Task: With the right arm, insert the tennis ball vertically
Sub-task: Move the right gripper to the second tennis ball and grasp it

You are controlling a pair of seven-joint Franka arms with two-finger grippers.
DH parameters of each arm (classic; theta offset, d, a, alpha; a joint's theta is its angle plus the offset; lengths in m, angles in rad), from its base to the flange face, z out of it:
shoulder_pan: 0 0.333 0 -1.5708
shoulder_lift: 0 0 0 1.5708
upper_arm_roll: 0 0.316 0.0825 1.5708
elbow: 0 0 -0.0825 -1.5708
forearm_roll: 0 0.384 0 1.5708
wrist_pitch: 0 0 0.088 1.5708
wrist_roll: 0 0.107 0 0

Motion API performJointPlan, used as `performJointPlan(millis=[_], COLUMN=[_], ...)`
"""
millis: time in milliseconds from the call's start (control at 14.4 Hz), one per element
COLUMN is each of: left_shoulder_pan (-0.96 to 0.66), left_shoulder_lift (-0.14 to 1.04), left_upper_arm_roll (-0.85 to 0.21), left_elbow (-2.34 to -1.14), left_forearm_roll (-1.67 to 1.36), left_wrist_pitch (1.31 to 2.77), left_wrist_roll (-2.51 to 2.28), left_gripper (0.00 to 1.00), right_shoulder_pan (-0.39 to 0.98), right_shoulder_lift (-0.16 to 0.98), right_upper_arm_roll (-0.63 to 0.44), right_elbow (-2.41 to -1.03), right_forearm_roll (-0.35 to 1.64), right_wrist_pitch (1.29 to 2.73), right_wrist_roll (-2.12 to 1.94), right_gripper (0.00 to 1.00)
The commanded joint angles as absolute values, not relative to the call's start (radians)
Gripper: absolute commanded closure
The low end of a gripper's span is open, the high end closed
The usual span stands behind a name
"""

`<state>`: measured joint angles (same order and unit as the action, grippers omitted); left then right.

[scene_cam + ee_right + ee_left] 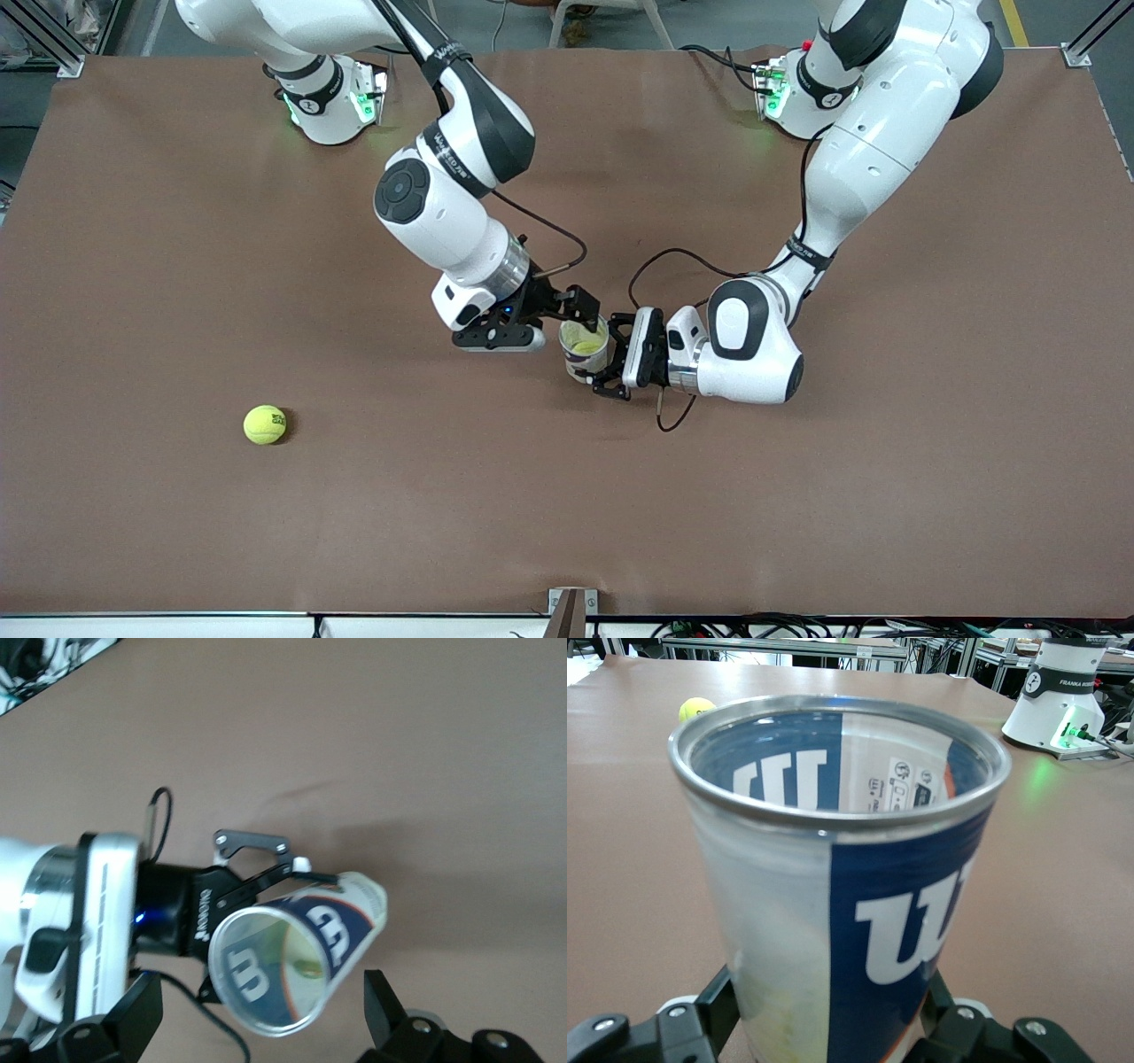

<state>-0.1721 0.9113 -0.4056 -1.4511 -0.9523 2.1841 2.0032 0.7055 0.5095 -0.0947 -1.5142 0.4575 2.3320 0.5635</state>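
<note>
Left gripper [611, 363] clamps the upright can [585, 347]. Right gripper [580, 310], fingers spread, hovers over its rim. The front and right wrist views show a ball [308, 969] inside the can; a second tennis ball [265, 424] lies apart.

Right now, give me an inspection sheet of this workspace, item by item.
Surface: brown table, bare and flat.
Job's things: tennis ball can upright at mid-table, mouth open, something yellow-green inside; loose tennis ball on the table toward the right arm's end, nearer the front camera than the can.
Clutter: nothing seen.
Grippers: left gripper shut on the can's side; right gripper open over the can's mouth, empty.
Cables: black cables looped at both wrists, hanging near the can; more along the table edge nearest the front camera.
Surroundings: arm bases with green lights; metal frames and benches past the table in the left wrist view.
</note>
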Motion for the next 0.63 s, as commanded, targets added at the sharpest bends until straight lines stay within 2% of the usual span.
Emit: performJointPlan(millis=[0,209,557], left_shoulder_pan=[-0.176,-0.176,-0.178], left_shoulder_lift=[0.902,0.903,0.902], left_upper_arm_roll=[-0.397,-0.397,-0.397], left_elbow=[-1.468,-1.47,-1.471], left_forearm_roll=[-0.959,-0.959,-0.957], left_wrist_pitch=[2.175,2.175,2.175], left_wrist_roll=[2.017,2.02,2.017], left_gripper=[0.17,0.17,0.17], right_shoulder_pan=[0.67,0.652,0.439], right_shoulder_lift=[0.499,0.505,0.577], right_upper_arm_roll=[-0.202,-0.365,-0.388], right_elbow=[-1.503,-1.506,-1.503], right_forearm_roll=[0.434,0.428,0.382], right_wrist_pitch=[2.171,2.094,2.071], right_wrist_roll=[0.584,0.562,0.286], right_gripper=[0.0,0.0,0.0])
